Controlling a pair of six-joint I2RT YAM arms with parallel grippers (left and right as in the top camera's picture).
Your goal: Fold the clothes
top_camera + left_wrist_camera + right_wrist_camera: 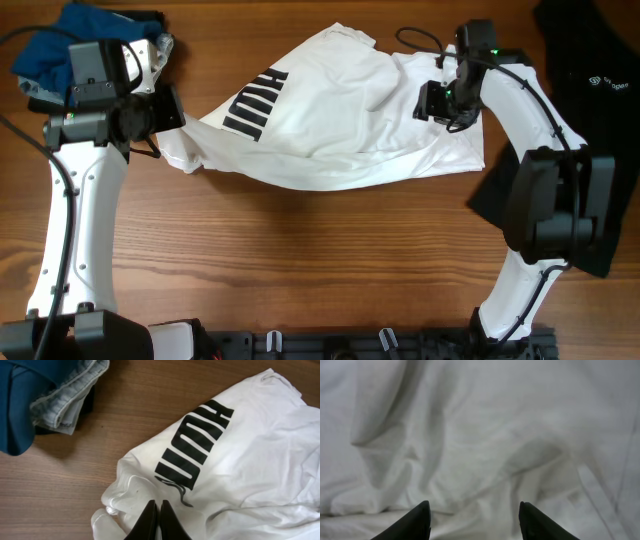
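— White cloth fills the close view. The right gripper (474, 510) hangs over the white T-shirt (340, 110), jaws spread wide with nothing between them.
— And the left gripper (157, 507)?
— Pinched tight on the shirt's crumpled left end. The long axis runs left to right across the table (300, 260), with the black print (256, 103) toward the left. Beyond, blue garment (55, 48) far left, black garment (585, 45) far right.

The worktop (320, 260) was brown wood with a fine grain running side to side, lit softly and evenly, so shadows on it stayed short and blurred. A black rail (350, 345) with small fittings ran along its near edge.
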